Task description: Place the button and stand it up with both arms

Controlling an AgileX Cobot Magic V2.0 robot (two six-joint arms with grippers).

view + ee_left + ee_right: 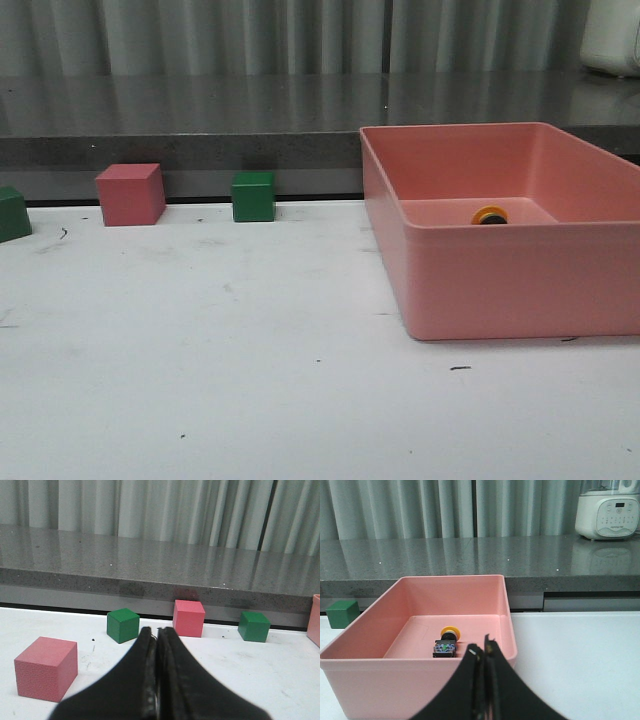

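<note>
From the front, a pink bin (480,270) sits on the white table (200,370) at the right. Only the button (490,215)'s yellow cap and a sliver of black collar peek over the bin's near wall; its base is hidden. A pink cube (130,194) and a green cube (253,196) stand along the table's far edge, and another green cube (13,213) is cut off at the left border. Neither arm appears here.

In the left wrist view, the left gripper (157,635) has its fingers pressed together with nothing between them. Beyond it stand two pink cubes and two green ones.

In the right wrist view, the right gripper (484,647) is likewise closed and empty, just outside the bin's near wall. The button lies on its side on the bin floor, yellow cap pointing away, its blocky black base showing small green and blue marks too fine to read.
</note>
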